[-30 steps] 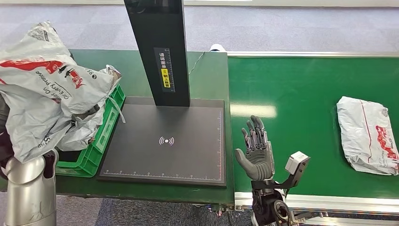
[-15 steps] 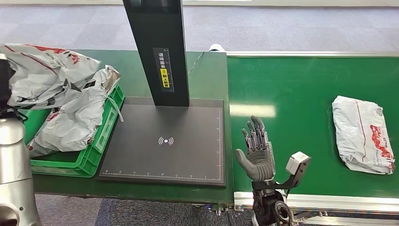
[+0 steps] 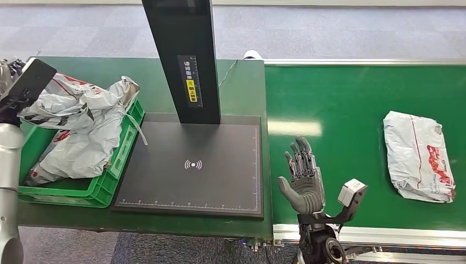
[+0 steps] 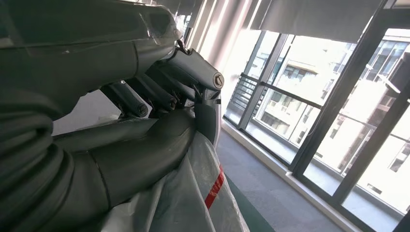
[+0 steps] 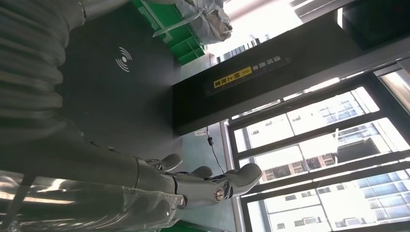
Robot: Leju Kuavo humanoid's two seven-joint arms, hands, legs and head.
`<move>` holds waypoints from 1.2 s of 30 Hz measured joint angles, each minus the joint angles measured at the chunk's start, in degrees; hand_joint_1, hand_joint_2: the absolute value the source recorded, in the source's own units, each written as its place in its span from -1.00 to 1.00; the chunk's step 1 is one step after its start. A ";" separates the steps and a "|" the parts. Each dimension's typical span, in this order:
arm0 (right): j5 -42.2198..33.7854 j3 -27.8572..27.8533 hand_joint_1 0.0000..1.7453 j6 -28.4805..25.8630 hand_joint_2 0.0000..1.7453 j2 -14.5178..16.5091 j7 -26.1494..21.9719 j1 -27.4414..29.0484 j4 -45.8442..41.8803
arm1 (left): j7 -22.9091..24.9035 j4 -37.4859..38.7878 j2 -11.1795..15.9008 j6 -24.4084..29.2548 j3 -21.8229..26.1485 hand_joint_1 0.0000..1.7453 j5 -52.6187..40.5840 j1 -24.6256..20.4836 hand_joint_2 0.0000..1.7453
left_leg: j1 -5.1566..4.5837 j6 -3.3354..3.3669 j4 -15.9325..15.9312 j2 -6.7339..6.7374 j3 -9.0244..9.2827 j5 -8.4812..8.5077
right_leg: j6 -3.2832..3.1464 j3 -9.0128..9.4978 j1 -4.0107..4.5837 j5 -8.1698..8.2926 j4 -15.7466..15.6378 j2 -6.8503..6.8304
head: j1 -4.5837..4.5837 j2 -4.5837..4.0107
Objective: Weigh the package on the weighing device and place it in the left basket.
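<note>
The head view is showing the whole bench: the dark weighing device (image 3: pixel 189 165) is lying bare in the middle with its black column (image 3: pixel 184 60) rising at the far edge, and the green basket (image 3: pixel 118 159) is sitting just to its left. A grey package with red print (image 3: pixel 82 107) is resting crumpled on top of another bag in that basket, reaching above the rim. At the far left edge the left arm is cutting out of the picture, so the left hand's grip is not readable there. The left wrist view is supplying that: the left hand (image 4: pixel 145 116) is curling its dark fingers (image 4: pixel 193 63) and thick thumb around the grey plastic of the package (image 4: pixel 193 193), grasping it.

The right hand (image 3: pixel 302 179) is standing upright with fingers spread and nothing in it, near the front edge of the green conveyor belt (image 3: pixel 351 99). A second package (image 3: pixel 419 157) is lying flat on the belt, well apart to the right. The right wrist view is showing the yellow label (image 5: pixel 232 77) on the column more closely, though its text is too small to read.

Both wrist views are looking out at tall windows (image 4: pixel 329 96); grey carpet is lying beyond the bench.
</note>
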 joint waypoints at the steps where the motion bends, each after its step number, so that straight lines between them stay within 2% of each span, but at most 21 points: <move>1: 0.01 -0.05 -1.00 0.02 1.00 0.00 0.02 0.02 -0.13 | 0.01 0.73 0.22 -0.06 -0.37 1.00 -0.11 -0.29 1.00 | 0.00 0.00 0.00 0.00 0.00 0.00 | 0.00 0.00 0.00 0.00 0.00 0.00 | 0.00 0.00; 10: 0.03 -0.39 -1.00 0.20 1.00 0.00 0.07 0.25 -0.65 | 0.03 3.75 1.07 -0.09 -1.88 1.00 -0.24 -1.05 1.00 | 0.00 0.00 0.00 0.00 0.00 0.00 | 0.00 -0.01 0.00 0.00 0.00 0.00 | -0.01 0.00; 11: 0.03 -0.42 -1.00 0.21 1.00 0.00 0.07 0.25 -0.67 | 0.07 3.95 1.11 -0.08 -1.99 0.93 -0.30 -1.09 1.00 | 0.00 0.00 0.00 0.00 0.00 0.00 | 0.00 -0.01 0.00 0.00 0.00 0.00 | -0.01 0.00; 14: 0.04 -0.49 -1.00 0.28 1.00 0.00 0.13 0.33 -0.91 | 0.36 4.53 1.13 -0.16 -2.36 -0.57 -0.67 -1.28 1.00 | 0.00 0.00 0.00 0.00 0.00 0.00 | 0.00 -0.01 0.00 0.00 0.00 0.00 | 0.00 0.00; 15: 0.07 -0.52 -1.00 0.31 1.00 0.00 0.17 0.38 -1.05 | 0.41 4.71 1.11 -0.30 -2.51 -1.00 -0.70 -1.42 1.00 | 0.00 0.00 0.00 0.00 0.00 0.00 | 0.00 -0.01 0.00 0.00 0.00 0.00 | -0.01 0.00; 22: 0.34 -0.92 -1.00 0.50 1.00 0.00 0.34 1.13 -2.04 | -1.63 4.61 0.46 -0.38 -3.16 -1.00 4.30 -2.82 1.00 | -0.01 0.00 0.01 -0.01 0.00 0.00 | 0.00 0.00 0.00 0.01 0.00 0.00 | 0.01 0.00; 28: 0.37 -1.34 -1.00 0.48 1.00 -0.01 0.29 1.19 -2.12 | -2.38 -1.34 0.08 2.80 -3.45 -1.00 12.29 -3.79 1.00 | -0.01 0.00 0.01 0.00 -0.02 0.00 | -0.01 0.00 -0.01 0.01 0.00 0.00 | -0.02 0.00; 36: 0.80 -1.55 -1.00 0.05 1.00 -0.02 -0.38 1.95 -2.12 | -4.68 -12.00 -0.51 7.23 -2.18 -1.00 16.81 3.40 1.00 | 0.00 0.00 0.00 -0.01 -0.01 -0.01 | -0.01 0.01 0.00 0.01 0.00 -0.01 | 0.00 0.00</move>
